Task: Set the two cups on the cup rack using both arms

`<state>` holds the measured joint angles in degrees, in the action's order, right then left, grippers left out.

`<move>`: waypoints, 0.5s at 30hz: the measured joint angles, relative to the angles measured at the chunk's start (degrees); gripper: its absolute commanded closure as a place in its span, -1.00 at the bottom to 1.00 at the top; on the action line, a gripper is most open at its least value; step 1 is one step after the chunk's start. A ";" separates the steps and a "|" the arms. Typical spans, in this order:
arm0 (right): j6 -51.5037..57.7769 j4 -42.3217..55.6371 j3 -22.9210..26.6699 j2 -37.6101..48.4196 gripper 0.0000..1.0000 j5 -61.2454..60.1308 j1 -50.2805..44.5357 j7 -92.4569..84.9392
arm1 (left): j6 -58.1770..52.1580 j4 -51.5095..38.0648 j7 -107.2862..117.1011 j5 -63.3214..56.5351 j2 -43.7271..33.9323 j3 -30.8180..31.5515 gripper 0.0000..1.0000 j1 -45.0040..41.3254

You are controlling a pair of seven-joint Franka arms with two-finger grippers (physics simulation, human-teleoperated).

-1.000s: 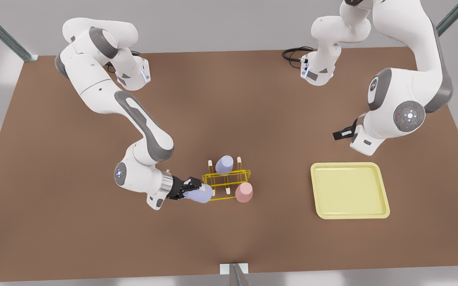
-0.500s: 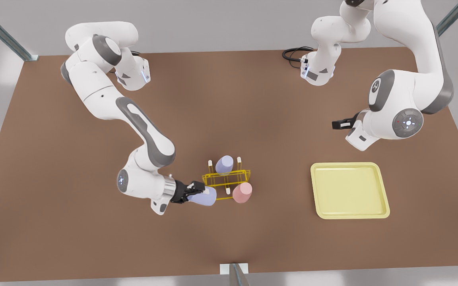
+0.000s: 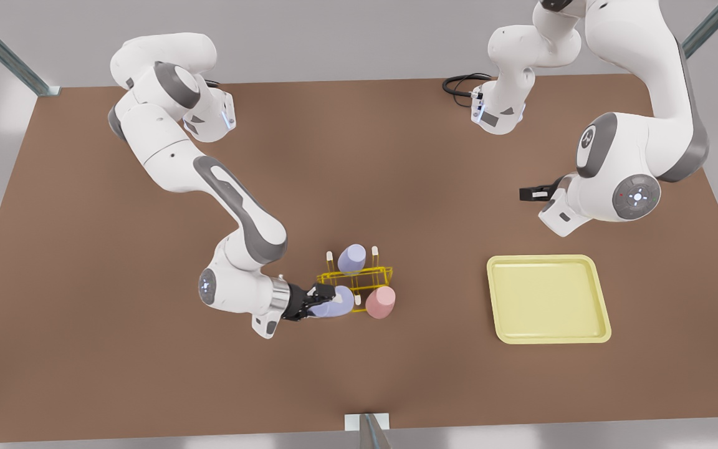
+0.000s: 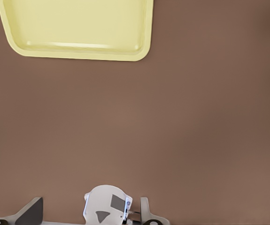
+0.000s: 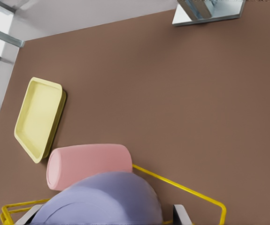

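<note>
From the front view, my right gripper (image 3: 320, 304) reaches sideways, low over the brown table (image 3: 85, 312), its fingers squeezed on a lavender cup (image 3: 337, 304) lying on its side. That cup is right at the yellow cup rack (image 3: 359, 282). A pink cup (image 3: 379, 302) sits on the rack just beside it, and a second lavender cup (image 3: 351, 259) sits on the rack's far side. My left gripper (image 3: 530, 194) waits well apart, on the front view's right, above bare table near the pale yellow tray (image 3: 548, 299); I cannot tell if its fingers are wide or closed because my own arm hides part of it.

In the left wrist view I see the tray (image 4: 78, 49) and bare table (image 4: 172, 140).

In the right wrist view the lavender cup (image 5: 102, 199) is big and cut off at the edge. The pink cup (image 5: 90, 164) lies just behind it, a small gap away from it. A yellow wire of the rack (image 5: 181, 188) runs beside them, and the tray (image 5: 38, 117) is farther off.
</note>
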<state>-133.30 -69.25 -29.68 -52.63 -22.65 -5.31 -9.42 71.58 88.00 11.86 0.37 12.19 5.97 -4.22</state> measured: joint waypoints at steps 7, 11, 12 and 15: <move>0.07 1.27 0.00 -0.43 -1.00 -0.04 -0.29 0.26 | -0.03 -0.08 -1.00 0.00 -0.01 -0.01 -1.00 0.00; 0.58 2.20 0.06 -0.41 -1.00 -0.11 -0.29 0.39 | 0.09 -0.06 -1.42 0.01 0.00 0.00 -1.00 0.05; 1.34 2.85 0.44 0.09 -1.00 0.07 -0.26 0.44 | 0.12 -0.12 -1.52 0.01 0.00 0.00 -1.00 0.28; 10.97 3.20 9.86 9.89 -1.00 12.43 0.82 0.98 | 0.08 -0.13 -1.79 0.46 -0.06 0.00 -1.00 0.96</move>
<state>-122.32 -66.05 -19.82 -42.74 -10.22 -4.49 -8.44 71.66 87.87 10.07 0.83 12.13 5.97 -3.26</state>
